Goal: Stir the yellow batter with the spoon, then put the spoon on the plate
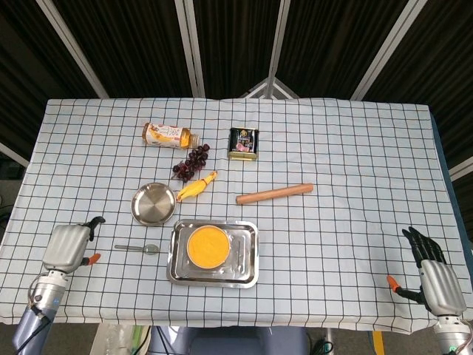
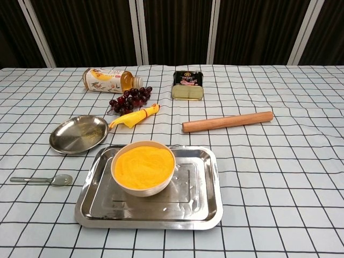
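Fingers on the left hand curl forward past the palm, holding nothing; how far they are closed is hard to tell from the head view. Left hand sits over the table's left edge, near the spoon handle but apart from it. Right hand is at the near right corner, fingers straight and apart, holding nothing. Neither hand shows in the chest view.

Spoon lies flat on the cloth, bowl end toward the tray, handle pointing left, just beside the tray's left edge and in front of the plate. Bowl of yellow batter stands in the left part of the tray. Plate is round, steel, behind and left of the tray, not touching it.

Farther back: a rolling pin to the right, a yellow rubber chicken touching the plate's rim in the chest view, grapes just behind it, a bottle on its side, and a tin.
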Robot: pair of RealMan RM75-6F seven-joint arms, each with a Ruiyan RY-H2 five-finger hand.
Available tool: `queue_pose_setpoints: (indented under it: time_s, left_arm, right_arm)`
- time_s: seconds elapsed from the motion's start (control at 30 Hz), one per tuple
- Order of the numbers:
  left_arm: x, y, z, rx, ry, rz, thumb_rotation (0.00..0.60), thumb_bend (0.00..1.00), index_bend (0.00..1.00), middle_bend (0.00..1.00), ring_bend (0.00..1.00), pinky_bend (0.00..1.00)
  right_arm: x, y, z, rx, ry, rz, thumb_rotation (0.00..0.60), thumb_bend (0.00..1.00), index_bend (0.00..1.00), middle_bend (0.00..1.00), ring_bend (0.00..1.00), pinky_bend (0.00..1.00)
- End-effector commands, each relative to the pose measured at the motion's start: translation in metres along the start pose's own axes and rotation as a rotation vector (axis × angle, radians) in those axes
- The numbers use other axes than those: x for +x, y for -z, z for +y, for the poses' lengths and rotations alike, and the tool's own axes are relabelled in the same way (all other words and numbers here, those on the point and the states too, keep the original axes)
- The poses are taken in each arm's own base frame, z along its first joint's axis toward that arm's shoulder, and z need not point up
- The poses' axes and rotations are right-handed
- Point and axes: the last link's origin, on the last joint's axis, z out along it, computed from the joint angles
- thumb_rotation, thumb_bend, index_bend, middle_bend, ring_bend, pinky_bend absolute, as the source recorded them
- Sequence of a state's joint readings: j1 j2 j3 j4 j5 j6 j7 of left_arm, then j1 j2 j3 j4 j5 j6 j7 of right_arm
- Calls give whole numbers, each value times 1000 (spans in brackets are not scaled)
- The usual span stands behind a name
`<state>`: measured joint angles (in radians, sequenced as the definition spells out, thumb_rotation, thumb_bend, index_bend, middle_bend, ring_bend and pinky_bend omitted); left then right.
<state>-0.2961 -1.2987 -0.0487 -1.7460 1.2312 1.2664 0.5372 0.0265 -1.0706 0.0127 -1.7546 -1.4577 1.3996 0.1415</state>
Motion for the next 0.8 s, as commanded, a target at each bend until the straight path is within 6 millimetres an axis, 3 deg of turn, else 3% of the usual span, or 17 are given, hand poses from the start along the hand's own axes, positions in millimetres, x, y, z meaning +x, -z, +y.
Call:
queue_pose_setpoints:
  time_s: [0.03,0.1,0.23,0.5,0.8]
  left_arm:
    - [-12,-23,21,0,-26,-58,600,253,342,340,458,494]
    - [-19,-26,28,6,-36,-93,600,270,344,224,340,354]
    - [-29,-28,43,7,-45,-125,600,337,395,175,276,278]
    - [-46,-31,56,20,-58,-134,600,377,456,168,267,266]
    - [-51,-38,66,17,-50,-119,600,413,491,169,267,266]
  right_arm:
    - [0,0,0,2,0,-2,600,317,0,0,0,0]
    - [0,0,0,2,-1,-4,600,317,0,0,0,0]
    - [0,0,-1,2,-1,-4,600,317,0,0,0,0]
    - [0,0,-1,3,-4,-6,600,317,0,0,0,0]
    - [0,0,0,1,-4,-6,600,317,0,0,0,0]
